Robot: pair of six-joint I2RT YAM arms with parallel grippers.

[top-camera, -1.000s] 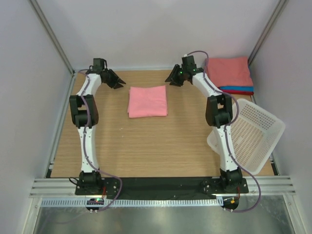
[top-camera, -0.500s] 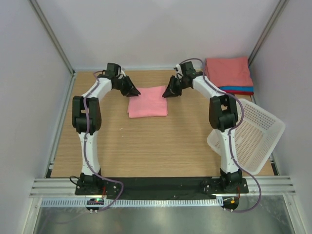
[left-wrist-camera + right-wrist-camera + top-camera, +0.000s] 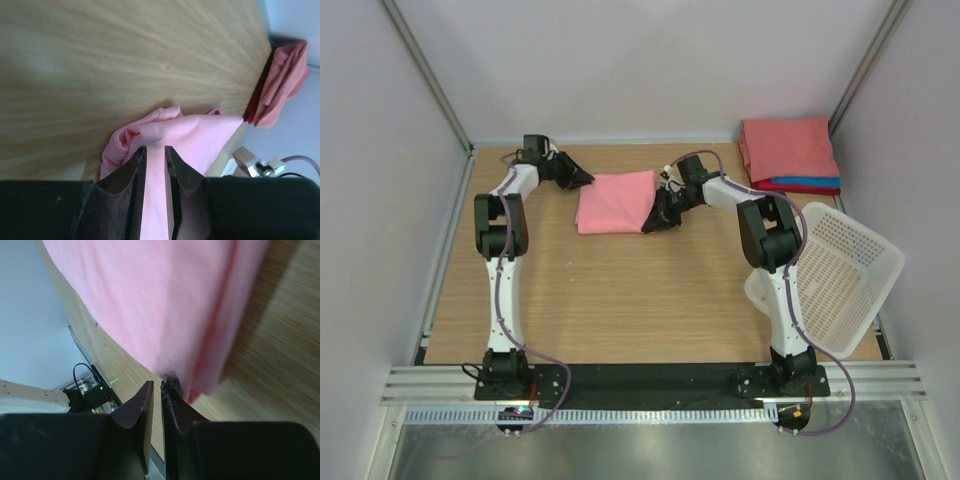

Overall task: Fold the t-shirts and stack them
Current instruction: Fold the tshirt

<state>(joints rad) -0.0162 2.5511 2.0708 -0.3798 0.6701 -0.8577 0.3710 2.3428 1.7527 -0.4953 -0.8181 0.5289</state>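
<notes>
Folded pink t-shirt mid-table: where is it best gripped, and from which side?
Probably the folded pink t-shirt at its side edges, coming low from left and right: it lies flat on the table, so only edges offer layers to pinch.

On the left: stretched toward 12 o'clock, turned at the wrist toward 3 o'clock, with left gripper point(image 3: 587, 180) pinched nearly closed on the pink t-shirt point(image 3: 615, 200). On the right: stretched toward 12 too, swung toward 9 o'clock, with right gripper point(image 3: 652, 222) nipped onto the same cloth.
</notes>
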